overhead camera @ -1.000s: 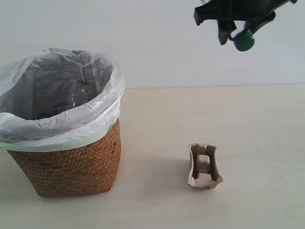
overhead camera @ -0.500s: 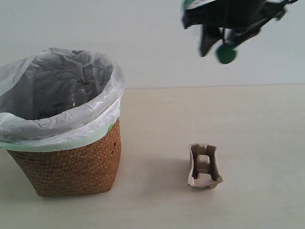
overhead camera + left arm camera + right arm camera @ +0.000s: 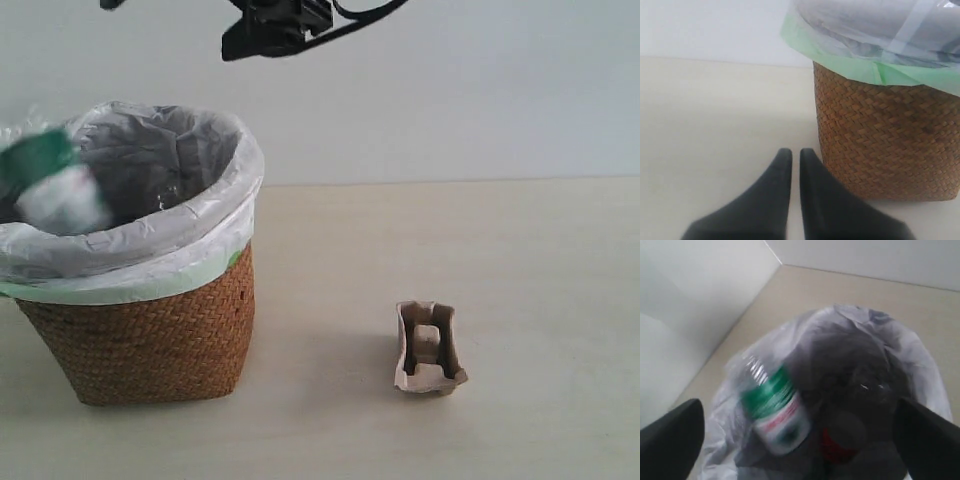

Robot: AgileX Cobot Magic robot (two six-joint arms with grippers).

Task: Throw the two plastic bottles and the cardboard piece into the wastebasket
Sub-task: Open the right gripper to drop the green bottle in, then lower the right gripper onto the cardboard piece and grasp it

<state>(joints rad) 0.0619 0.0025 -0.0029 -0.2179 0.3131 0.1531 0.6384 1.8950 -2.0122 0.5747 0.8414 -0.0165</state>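
Observation:
The green-and-white labelled bottle (image 3: 48, 185) is a blur dropping into the wastebasket (image 3: 150, 340), free of any grip. My right gripper (image 3: 270, 30) hangs open high above the basket. In the right wrist view its fingers (image 3: 670, 440) stand wide apart over the bag, with the falling bottle (image 3: 775, 412) and the red-labelled bottle (image 3: 837, 445) lying in the bottom. The cardboard piece (image 3: 428, 348) sits on the table to the right of the basket. My left gripper (image 3: 795, 154) is shut and empty, held above the table beside the wicker wall (image 3: 880, 135).
The beige table (image 3: 520, 260) stretches right of the basket and round the cardboard piece. A pale wall (image 3: 450, 90) stands behind. The white bag (image 3: 200, 250) folds over the basket's pale green rim (image 3: 840, 55).
My right gripper swung from the upper right to above the basket and let go of the green-capped bottle, which now falls into the bag. The cardboard piece has not moved.

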